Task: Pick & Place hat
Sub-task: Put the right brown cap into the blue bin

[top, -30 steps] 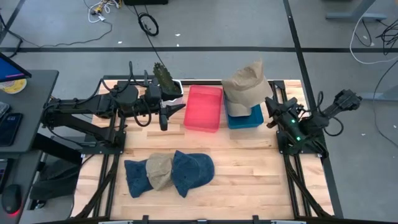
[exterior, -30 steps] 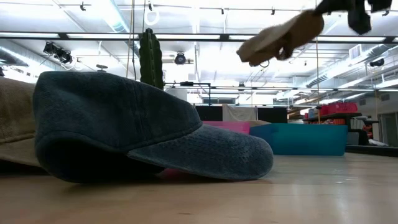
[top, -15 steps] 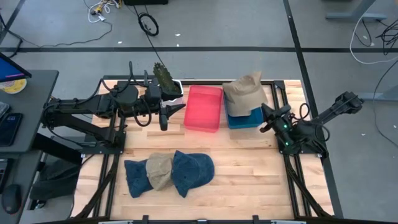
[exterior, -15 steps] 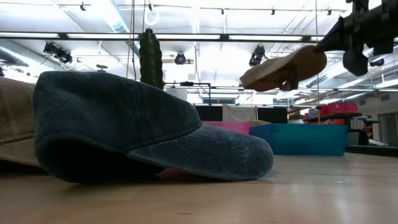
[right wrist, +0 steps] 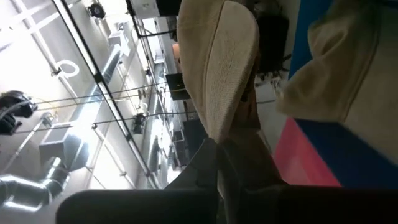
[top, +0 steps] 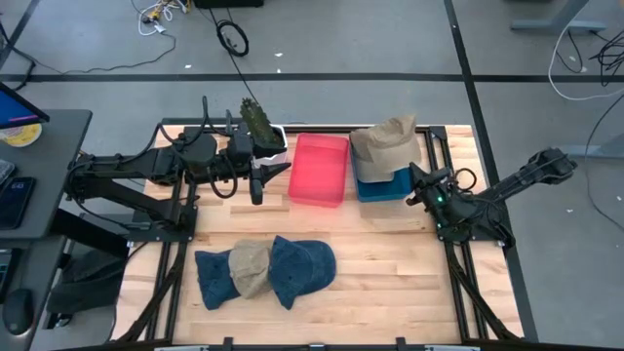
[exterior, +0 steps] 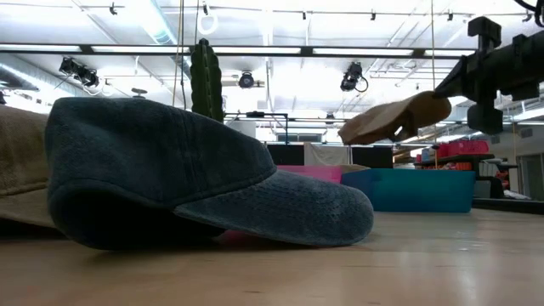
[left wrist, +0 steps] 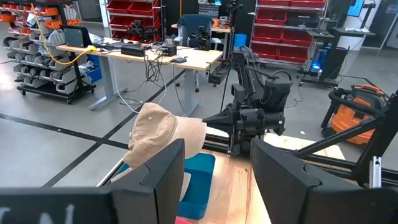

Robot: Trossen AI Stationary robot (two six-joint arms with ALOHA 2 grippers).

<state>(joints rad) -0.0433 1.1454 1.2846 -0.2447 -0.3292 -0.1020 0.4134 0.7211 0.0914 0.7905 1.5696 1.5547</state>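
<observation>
A tan hat [top: 383, 144] hangs over the blue bin [top: 388, 186] at the table's far right. It also shows in the low view [exterior: 395, 121] and the left wrist view [left wrist: 157, 135]. My right gripper [top: 415, 183] is shut on it from the bin's right side. My left gripper [top: 270, 174] waits open left of the red bin [top: 320, 168], and its fingers [left wrist: 166, 167] frame the scene. Three more hats lie by the near edge: a blue one [top: 211, 279], a tan one [top: 249, 268] and a blue one [top: 303, 265]. My right gripper pinches the tan hat's stiff brim [right wrist: 227, 127] between its two fingers [right wrist: 211, 163]. It reaches in from the table's right side, roughly level. The hat is lifted clear above the blue bin [exterior: 413, 189] and juts out from the fingers toward the table's left.
A potted cactus [top: 258, 122] stands at the far edge behind my left gripper. The nearest blue hat [exterior: 195, 178] fills much of the low view. More tan cloth [right wrist: 348, 62] lies against the blue bin in the right wrist view. Bare wood lies right of the hats.
My right gripper has moved down with the tan hat toward the blue bin, staying shut on it. The hat now hangs lower and closer over the bin than a second ago.
</observation>
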